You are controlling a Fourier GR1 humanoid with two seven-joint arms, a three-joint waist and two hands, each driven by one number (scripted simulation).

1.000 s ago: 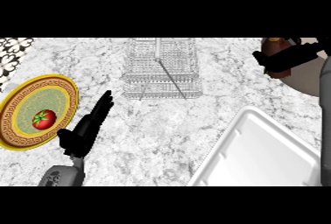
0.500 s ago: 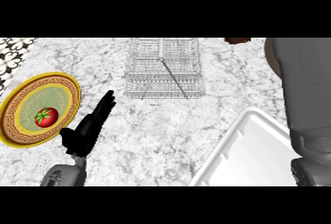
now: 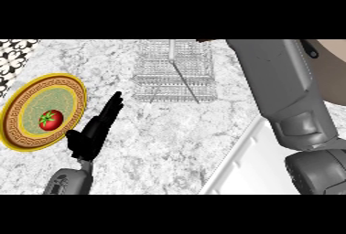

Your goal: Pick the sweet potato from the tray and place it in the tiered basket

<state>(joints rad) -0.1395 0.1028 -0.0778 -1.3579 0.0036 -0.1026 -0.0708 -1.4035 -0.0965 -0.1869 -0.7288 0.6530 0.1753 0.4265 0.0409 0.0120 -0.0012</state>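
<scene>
Since the last look my right forearm [image 3: 287, 96] has swung up past the wire basket [image 3: 173, 73], its robot hand and the sweet potato out of sight; left robot hand [image 3: 94, 130] rests open; next, lower into the basket.

I count one wire basket [image 3: 173, 71], one plate [image 3: 42, 112] with one tomato [image 3: 51, 119] on it, one white tray [image 3: 253, 162], and one hand [image 3: 94, 130] of mine.

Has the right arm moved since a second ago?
Yes. The right forearm has swung up and forward, past the white tray, beside the wire basket; its hand is out of view.
</scene>
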